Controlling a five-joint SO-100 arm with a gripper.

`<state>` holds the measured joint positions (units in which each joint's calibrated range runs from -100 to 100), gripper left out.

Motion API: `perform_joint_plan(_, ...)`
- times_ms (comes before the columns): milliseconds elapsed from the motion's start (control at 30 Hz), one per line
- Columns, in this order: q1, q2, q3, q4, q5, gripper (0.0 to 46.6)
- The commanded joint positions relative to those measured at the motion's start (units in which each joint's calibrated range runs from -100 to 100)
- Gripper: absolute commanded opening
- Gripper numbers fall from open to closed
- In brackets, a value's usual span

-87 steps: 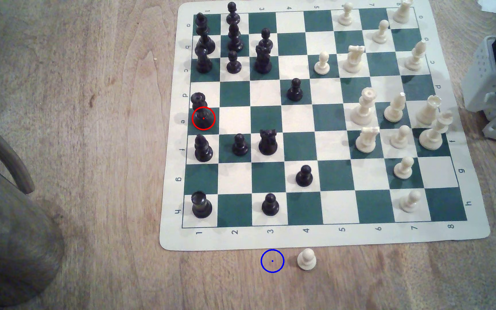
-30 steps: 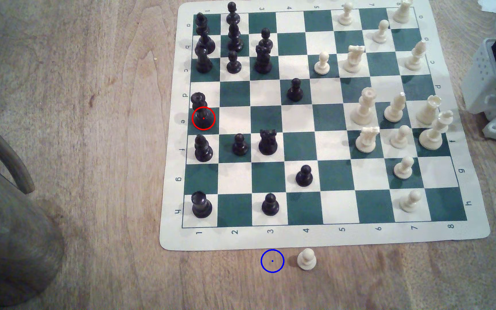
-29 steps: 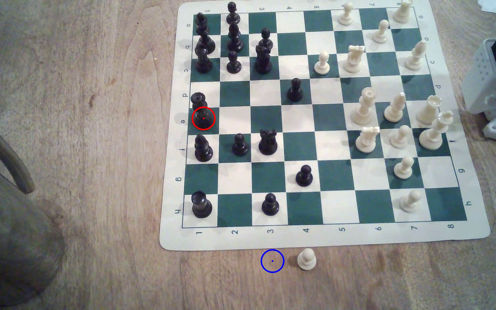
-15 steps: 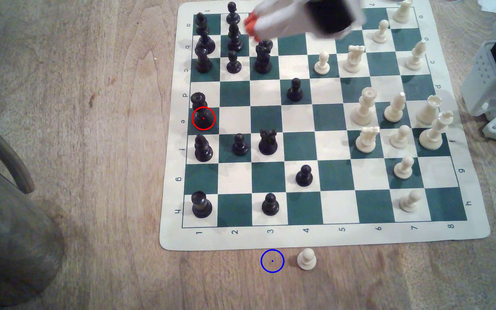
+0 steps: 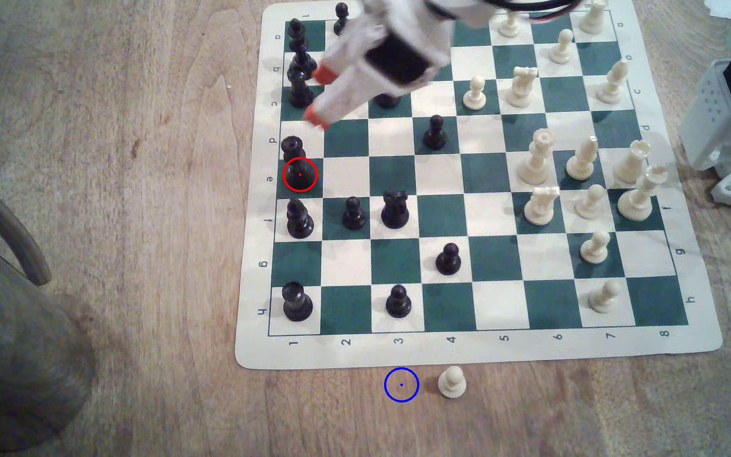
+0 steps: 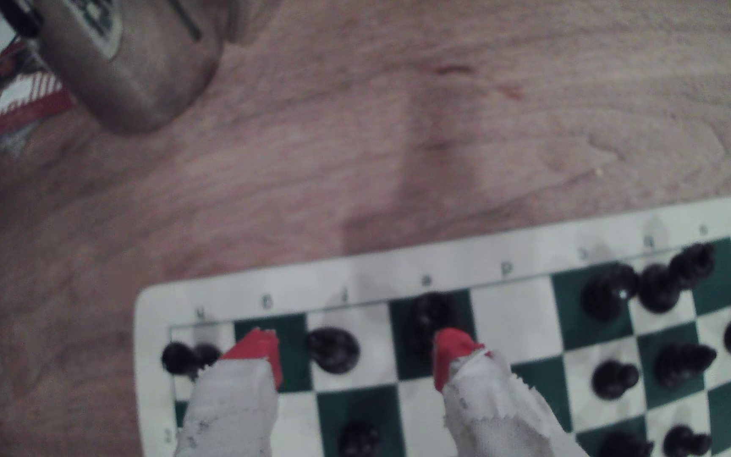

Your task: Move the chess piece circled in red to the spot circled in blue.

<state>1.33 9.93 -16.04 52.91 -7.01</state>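
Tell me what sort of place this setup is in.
Probably a home or hobby tabletop, not a factory: a roll-up chess mat with pieces lies on a wooden table, and a small white arm's gripper reaches over it.

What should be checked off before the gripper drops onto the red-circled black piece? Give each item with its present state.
1. Gripper open with nothing between the red fingertips: ok.
2. Gripper over the black piece circled in red: not ok; in the exterior view it is short of it, over rows b to d.
3. Circled piece upright on its square: ok.
4. Room around it: the black bishop is on the next square, with a gap between the two: ok.
5. Blue-circled spot bare wood: ok; the white pawn stands beside it on the exterior view's right, apart from the ring.
6. Gripper height above the pieces: ok; still above their tops.
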Motion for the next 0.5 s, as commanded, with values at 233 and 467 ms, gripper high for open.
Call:
perform_joint_plan(233, 3.4, 12.14, -18.23, 0.16, -0.29, 20.9)
perform_joint_plan(467, 4.03, 15.71, -18.23, -0.57, -0.39, 21.5)
